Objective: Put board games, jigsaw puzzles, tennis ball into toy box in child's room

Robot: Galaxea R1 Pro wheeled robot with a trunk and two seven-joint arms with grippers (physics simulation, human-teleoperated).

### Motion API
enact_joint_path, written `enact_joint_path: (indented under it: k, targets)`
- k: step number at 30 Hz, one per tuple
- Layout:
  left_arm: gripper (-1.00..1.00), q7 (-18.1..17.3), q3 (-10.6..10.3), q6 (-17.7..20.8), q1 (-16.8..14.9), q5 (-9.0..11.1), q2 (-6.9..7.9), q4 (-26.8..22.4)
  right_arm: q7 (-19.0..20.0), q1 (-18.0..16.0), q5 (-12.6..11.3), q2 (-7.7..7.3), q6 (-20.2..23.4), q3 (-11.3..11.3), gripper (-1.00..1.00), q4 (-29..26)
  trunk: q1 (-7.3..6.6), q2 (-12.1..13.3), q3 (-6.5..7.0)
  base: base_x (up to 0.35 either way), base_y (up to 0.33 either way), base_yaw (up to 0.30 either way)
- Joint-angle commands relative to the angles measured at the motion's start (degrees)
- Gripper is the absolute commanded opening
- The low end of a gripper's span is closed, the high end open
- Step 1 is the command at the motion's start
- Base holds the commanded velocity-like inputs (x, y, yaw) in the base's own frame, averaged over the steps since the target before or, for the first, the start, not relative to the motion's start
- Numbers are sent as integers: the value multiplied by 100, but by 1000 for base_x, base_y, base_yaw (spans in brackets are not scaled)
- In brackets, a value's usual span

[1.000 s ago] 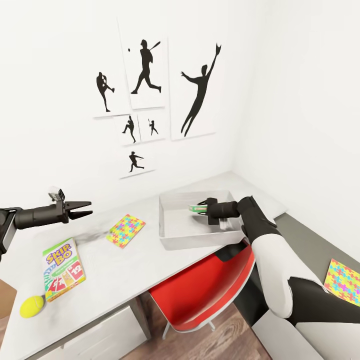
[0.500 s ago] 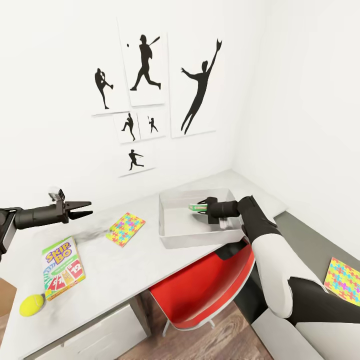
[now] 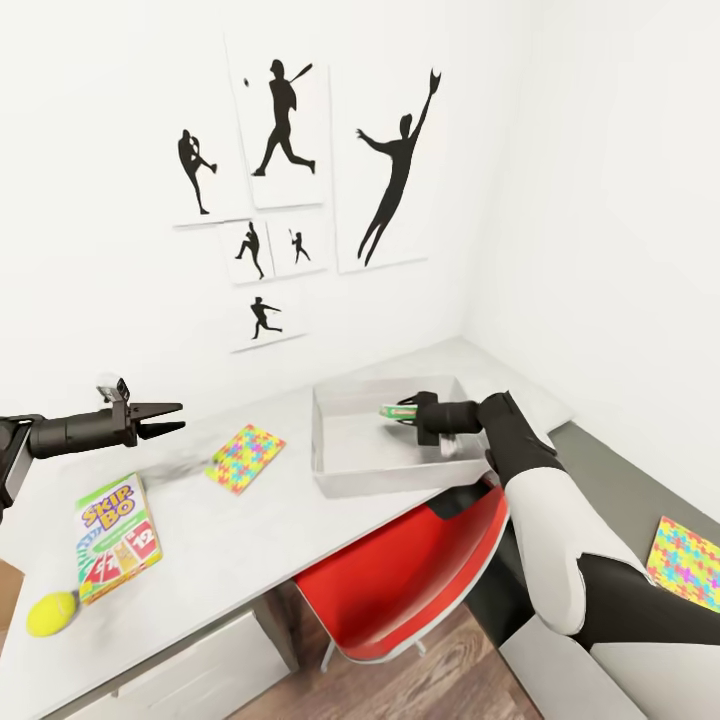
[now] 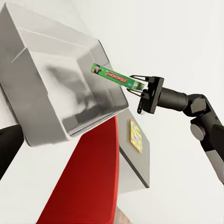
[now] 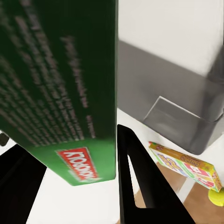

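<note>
My right gripper (image 3: 405,413) is shut on a small green-edged board game (image 3: 388,411), held on edge over the light grey toy box (image 3: 380,482) on the table (image 3: 260,530). The left wrist view shows that game (image 4: 112,76) above the box's (image 4: 46,119) far corner. My left gripper (image 3: 172,417) hovers open over the table's left part. Below it lie a jigsaw puzzle (image 3: 245,457), the green SKIP BO game (image 3: 115,535) and the tennis ball (image 3: 50,613). A second jigsaw puzzle (image 3: 685,560) lies on the lower dark unit at right.
A red chair (image 3: 420,570) is pushed under the table just in front of the toy box. White walls with black baseball silhouette prints (image 3: 280,130) close off the back and right. A white drawer unit (image 3: 190,670) sits below the table's left end.
The head view has shifted a little, so everything sits slightly further left. Both arms hold their places, and the right gripper keeps the green-edged game.
</note>
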Motion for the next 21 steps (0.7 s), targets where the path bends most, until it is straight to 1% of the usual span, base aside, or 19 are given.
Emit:
enact_joint_path:
  k: [1,6,13,21]
  targets:
    - [100,-26,-1,61,-5,-6,2,-1,-23,-7,4,7,47,-39,-100,-3,4,-12,-14,59,-89,0]
    - [100,-26,0,61,-5,-6,2,-1,24,-7,8,7,49,-36,-100,-4,4,-12,-21,40,-48,0]
    - [100,-26,15,65,-5,-6,2,-1,33,-7,10,5,49,-35,-100,-4,4,-12,-22,119,-105,0]
    - [100,-26,11,68,-5,-5,2,-1,30,-7,10,7,50,-35,-100,-4,4,-12,-22,58,-6,0]
